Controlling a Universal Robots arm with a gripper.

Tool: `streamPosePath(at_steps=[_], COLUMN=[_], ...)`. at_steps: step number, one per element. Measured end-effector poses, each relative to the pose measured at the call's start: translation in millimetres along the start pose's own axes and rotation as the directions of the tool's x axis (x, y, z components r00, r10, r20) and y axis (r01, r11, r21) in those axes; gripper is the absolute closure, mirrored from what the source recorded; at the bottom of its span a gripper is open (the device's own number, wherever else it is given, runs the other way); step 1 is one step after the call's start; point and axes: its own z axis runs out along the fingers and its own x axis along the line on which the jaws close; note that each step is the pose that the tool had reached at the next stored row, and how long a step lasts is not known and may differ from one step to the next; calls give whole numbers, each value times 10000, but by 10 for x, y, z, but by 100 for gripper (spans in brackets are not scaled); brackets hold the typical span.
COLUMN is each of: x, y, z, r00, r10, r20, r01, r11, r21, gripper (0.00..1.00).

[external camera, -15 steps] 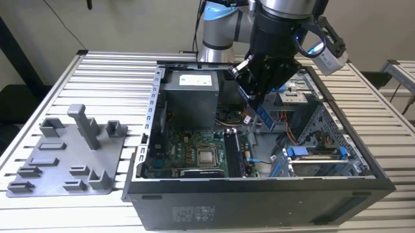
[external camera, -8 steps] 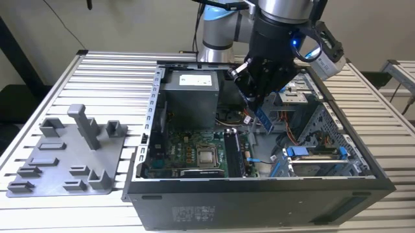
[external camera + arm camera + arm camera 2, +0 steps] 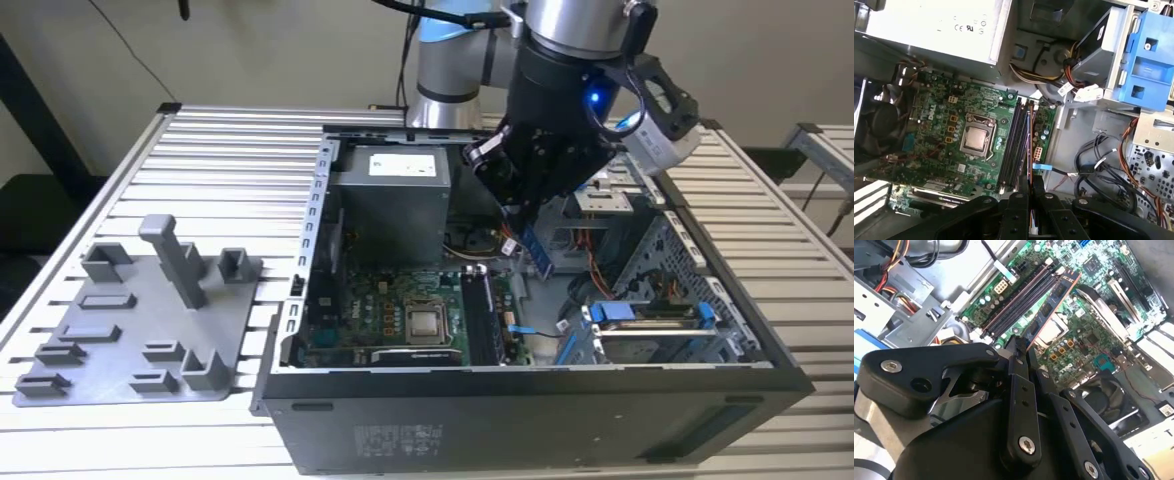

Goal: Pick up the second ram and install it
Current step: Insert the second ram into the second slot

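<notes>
My gripper (image 3: 530, 222) hangs inside the open computer case (image 3: 534, 400), shut on the second ram (image 3: 542, 252), a thin blue-green stick pointing down from the fingers. In the second wrist view the ram (image 3: 1051, 302) runs out from the gripper (image 3: 1021, 347) over the motherboard, alongside the long dark memory slots (image 3: 1016, 297). The first wrist view shows the ram (image 3: 1030, 145) edge-on, held in the gripper (image 3: 1030, 192) and lined up above the memory slots (image 3: 1014, 145) beside the processor socket (image 3: 976, 139). The stick is above the board, not seated.
A grey power supply (image 3: 387, 185) stands at the back of the case. A blue drive cage (image 3: 647, 315) and loose cables (image 3: 1094, 165) sit at the exterior view's right. A grey fixture plate with an upright post (image 3: 174, 262) lies outside at the exterior view's left.
</notes>
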Motion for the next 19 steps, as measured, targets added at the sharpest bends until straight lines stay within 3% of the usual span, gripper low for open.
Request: streamPosePath(at_steps=[9, 19], x=[6, 6], y=[1, 1], z=[30, 33], r00=[9976, 9969], r10=[687, 789], r20=[13, 15], r01=[-687, -789], r11=[9976, 9969], r21=[2, 3], gripper=[85, 85])
